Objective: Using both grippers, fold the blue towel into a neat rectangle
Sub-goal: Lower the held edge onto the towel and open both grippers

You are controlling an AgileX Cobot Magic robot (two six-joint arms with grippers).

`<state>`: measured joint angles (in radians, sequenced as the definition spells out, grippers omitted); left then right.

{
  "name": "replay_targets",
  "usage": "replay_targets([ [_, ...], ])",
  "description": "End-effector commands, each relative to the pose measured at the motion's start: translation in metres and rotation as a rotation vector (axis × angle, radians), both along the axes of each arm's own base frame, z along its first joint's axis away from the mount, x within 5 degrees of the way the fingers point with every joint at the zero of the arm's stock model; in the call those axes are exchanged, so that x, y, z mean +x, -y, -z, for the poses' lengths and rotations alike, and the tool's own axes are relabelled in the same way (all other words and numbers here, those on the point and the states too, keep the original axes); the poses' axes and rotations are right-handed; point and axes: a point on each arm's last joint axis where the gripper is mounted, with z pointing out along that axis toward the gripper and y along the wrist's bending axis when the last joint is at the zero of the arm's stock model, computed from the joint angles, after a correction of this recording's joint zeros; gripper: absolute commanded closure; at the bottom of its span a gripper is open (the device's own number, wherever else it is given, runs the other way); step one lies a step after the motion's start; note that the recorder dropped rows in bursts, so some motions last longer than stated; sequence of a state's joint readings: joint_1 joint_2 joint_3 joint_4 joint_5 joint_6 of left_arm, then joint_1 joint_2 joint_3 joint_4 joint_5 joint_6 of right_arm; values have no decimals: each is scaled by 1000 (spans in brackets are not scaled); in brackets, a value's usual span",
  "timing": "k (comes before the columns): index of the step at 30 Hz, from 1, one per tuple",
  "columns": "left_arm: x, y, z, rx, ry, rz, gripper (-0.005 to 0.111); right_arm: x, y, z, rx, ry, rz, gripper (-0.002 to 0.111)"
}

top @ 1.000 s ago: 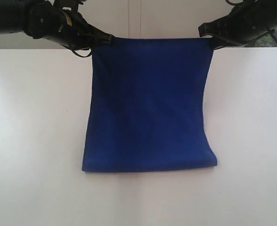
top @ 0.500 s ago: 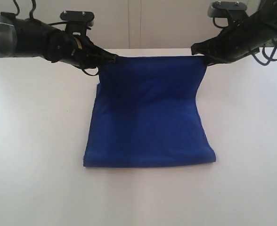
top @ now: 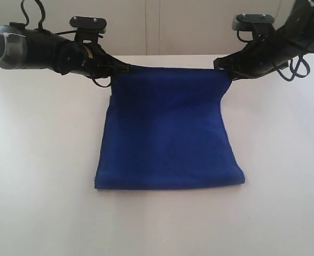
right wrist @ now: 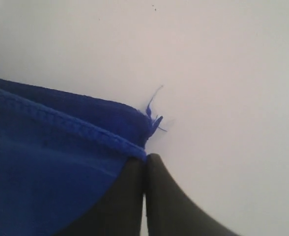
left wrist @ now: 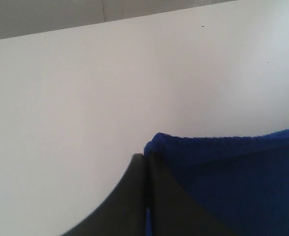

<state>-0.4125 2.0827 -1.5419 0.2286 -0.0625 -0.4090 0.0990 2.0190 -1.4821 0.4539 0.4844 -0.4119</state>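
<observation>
The blue towel [top: 167, 136] lies doubled on the white table, its folded edge toward the front and its far edge lifted a little off the surface. My left gripper [top: 126, 68] is shut on the towel's far left corner [left wrist: 157, 144]. My right gripper [top: 221, 66] is shut on the far right corner [right wrist: 134, 130], where loose blue threads stick out. The far edge is stretched straight between the two grippers. Both arms reach in low from the sides.
The white table [top: 39, 176] spreads bare to the left, right and front of the towel. A pale wall with a vertical seam [top: 159, 26] stands behind the table's far edge.
Both grippers have come down and forward with the towel's far edge, from high above the table to just over it. The hanging upper layer has settled onto the lower layer.
</observation>
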Motion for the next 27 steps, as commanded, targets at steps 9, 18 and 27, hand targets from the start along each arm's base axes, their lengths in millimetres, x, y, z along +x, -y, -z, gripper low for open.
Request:
replay_targets([
  [9,4,-10,1,55,-1,7,107,9,-5,-12,-17,122,19,108],
  [18,4,-10,1,58,-6,7,107,10,-6,-13,-18,137,24,108],
  [27,3,-10,1,58,-7,7,69,10,-6,-13,-19,138,23,91],
])
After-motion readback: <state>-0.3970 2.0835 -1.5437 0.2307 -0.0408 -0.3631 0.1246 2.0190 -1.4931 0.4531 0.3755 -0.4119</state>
